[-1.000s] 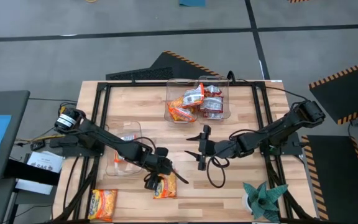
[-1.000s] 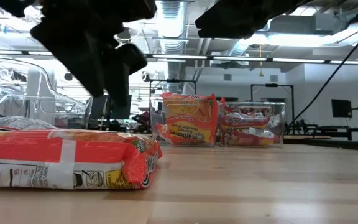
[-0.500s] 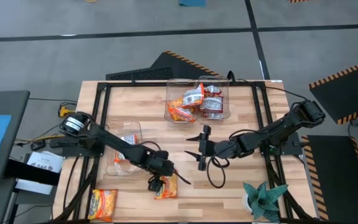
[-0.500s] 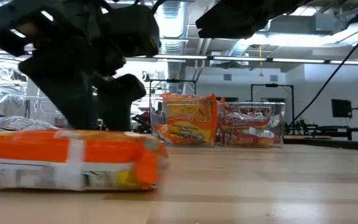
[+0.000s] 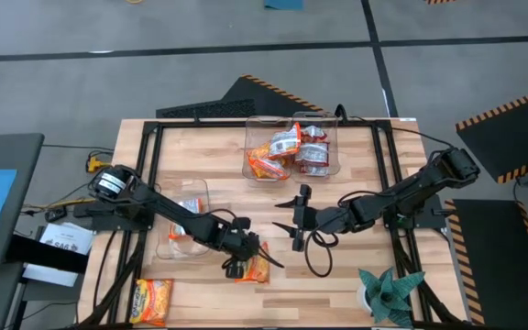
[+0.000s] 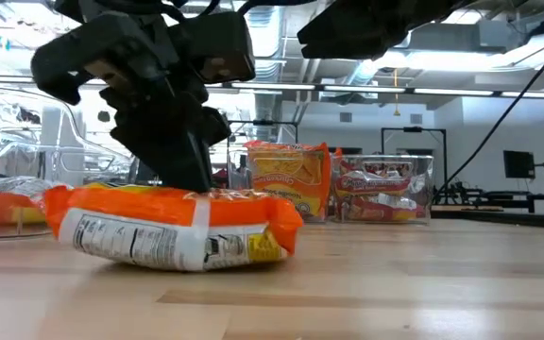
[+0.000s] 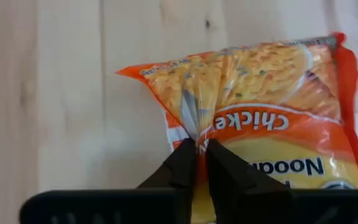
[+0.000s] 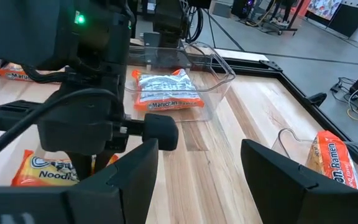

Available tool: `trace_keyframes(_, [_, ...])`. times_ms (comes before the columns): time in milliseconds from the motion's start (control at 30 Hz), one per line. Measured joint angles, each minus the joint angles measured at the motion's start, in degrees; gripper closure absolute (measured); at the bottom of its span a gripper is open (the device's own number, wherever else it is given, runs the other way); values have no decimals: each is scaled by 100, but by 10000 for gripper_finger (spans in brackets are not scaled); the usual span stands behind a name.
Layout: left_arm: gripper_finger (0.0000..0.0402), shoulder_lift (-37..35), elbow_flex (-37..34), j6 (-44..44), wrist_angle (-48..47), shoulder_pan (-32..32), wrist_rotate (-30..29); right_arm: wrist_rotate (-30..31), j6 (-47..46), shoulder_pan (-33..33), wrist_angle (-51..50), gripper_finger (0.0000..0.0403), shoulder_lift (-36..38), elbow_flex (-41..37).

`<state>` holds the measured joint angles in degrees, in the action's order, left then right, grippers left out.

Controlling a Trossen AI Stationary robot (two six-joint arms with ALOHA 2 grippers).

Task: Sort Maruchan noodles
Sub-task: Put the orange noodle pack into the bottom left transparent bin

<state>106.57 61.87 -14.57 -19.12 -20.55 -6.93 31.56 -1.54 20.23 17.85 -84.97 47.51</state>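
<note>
Your left gripper (image 7: 196, 148) is pinching a fold of the orange packet (image 7: 266, 118) — the left wrist view shows the jaws clenched on the wrapper, which the high view hides. The low view shows the packet (image 6: 182, 227) still resting on the table (image 6: 395, 283). Your right gripper (image 5: 293, 218) waits mid-table, jaws spread.

Both arms are matte black jointed links trailing thin black cables, the left arm's shoulder (image 5: 110, 182) ringed silver-white.
</note>
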Motion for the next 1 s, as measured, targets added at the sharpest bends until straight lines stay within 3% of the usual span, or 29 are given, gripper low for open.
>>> trace_keyframes(233, [401,-477,-56,395,-206,106,-412,-1,-9,0,-2,149,0,0])
trace_keyframes(633, [401,-2800,-37,1030,-664,212,-1898,-3,-9,0,-10,149,0,0])
trace_keyframes(833, [401,-3947,-26,746,-1349,91,-2724,-3,-30,0,-16,149,0,0])
trace_keyframes(1000, [401,-4465,-28,78,-1958,-109,-2932,-25,-696,-93,-43,149,-57,1])
